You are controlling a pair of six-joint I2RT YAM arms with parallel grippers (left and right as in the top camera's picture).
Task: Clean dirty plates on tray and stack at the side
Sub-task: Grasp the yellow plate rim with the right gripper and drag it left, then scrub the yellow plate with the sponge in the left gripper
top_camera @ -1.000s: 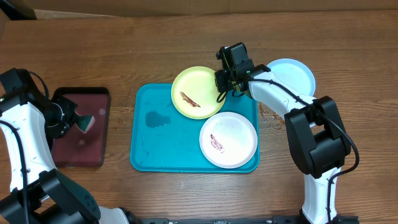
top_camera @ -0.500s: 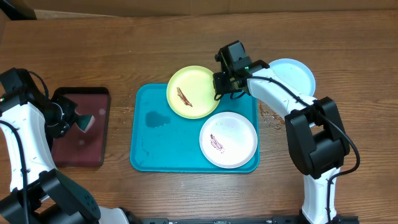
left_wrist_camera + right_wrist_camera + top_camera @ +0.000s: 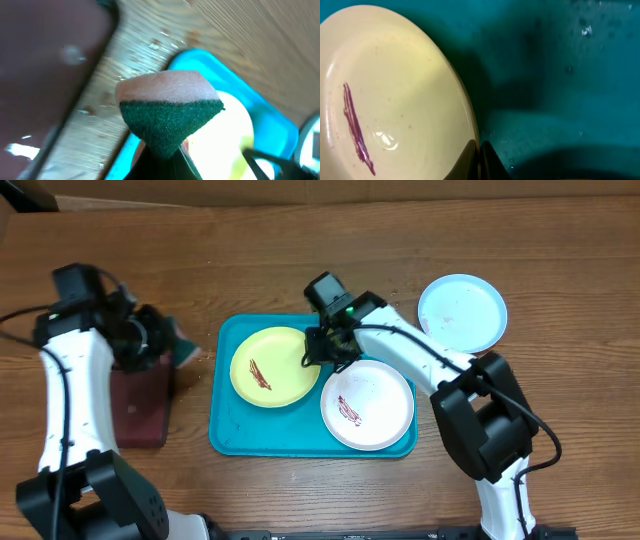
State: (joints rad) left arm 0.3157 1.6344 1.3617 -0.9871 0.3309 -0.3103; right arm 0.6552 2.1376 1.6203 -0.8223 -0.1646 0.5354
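The pale yellow plate [image 3: 272,366] with a reddish-brown smear lies on the left half of the turquoise tray [image 3: 228,430]. My right gripper [image 3: 312,356] is shut on its right rim; the right wrist view shows the fingers [image 3: 479,155] pinching the rim of the plate [image 3: 385,100]. The white plate [image 3: 368,404], smeared, sits on the tray's right half. The light blue plate [image 3: 462,312] lies on the table right of the tray. My left gripper [image 3: 168,342] is shut on a green-and-pink sponge [image 3: 167,110] just left of the tray.
A dark maroon tray [image 3: 138,408] lies at the left under my left arm. The turquoise tray's edge [image 3: 210,62] and wet wooden table [image 3: 120,85] show in the left wrist view. A cardboard edge runs along the back.
My right gripper has dragged the yellow plate left and forward across the tray. My left gripper has carried the sponge right, from over the maroon tray to the turquoise tray's left edge.
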